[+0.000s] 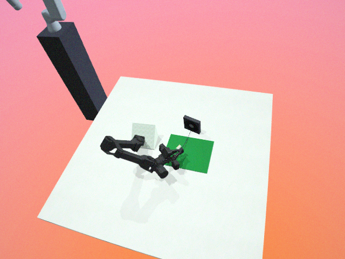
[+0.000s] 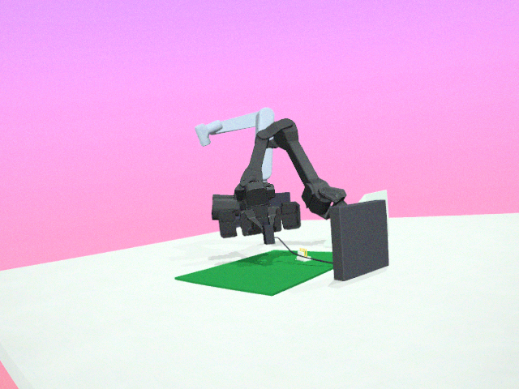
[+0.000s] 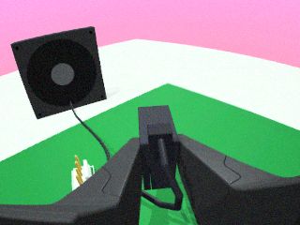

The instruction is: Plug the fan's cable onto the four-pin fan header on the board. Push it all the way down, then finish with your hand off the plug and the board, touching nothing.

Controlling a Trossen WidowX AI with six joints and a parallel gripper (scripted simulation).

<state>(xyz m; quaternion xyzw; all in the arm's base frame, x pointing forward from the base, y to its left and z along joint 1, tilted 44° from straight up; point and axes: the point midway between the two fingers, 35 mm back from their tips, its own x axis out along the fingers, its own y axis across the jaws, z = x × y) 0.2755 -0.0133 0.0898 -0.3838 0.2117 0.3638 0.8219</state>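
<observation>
My gripper (image 2: 268, 228) (image 3: 157, 142) is shut on the dark fan plug (image 2: 268, 237) (image 3: 157, 117) and holds it above the green board (image 1: 199, 156) (image 2: 251, 278) (image 3: 225, 122). The white four-pin header (image 1: 178, 147) (image 2: 304, 259) (image 3: 81, 177) stands on the board with its golden pins up. In the wrist view it is left of the plug, partly behind a finger. The plug and the header are apart. A thin dark cable (image 1: 188, 136) (image 2: 285, 245) (image 3: 91, 129) runs from the plug to the black fan (image 1: 192, 124) (image 2: 362, 241) (image 3: 62, 74).
The fan stands upright beyond the board's edge. A pale block (image 1: 143, 135) (image 2: 379, 196) stands near the arm's base. A light grey arm (image 1: 54, 26) (image 2: 263, 126) on a dark pillar (image 1: 75, 69) is beyond the table's edge.
</observation>
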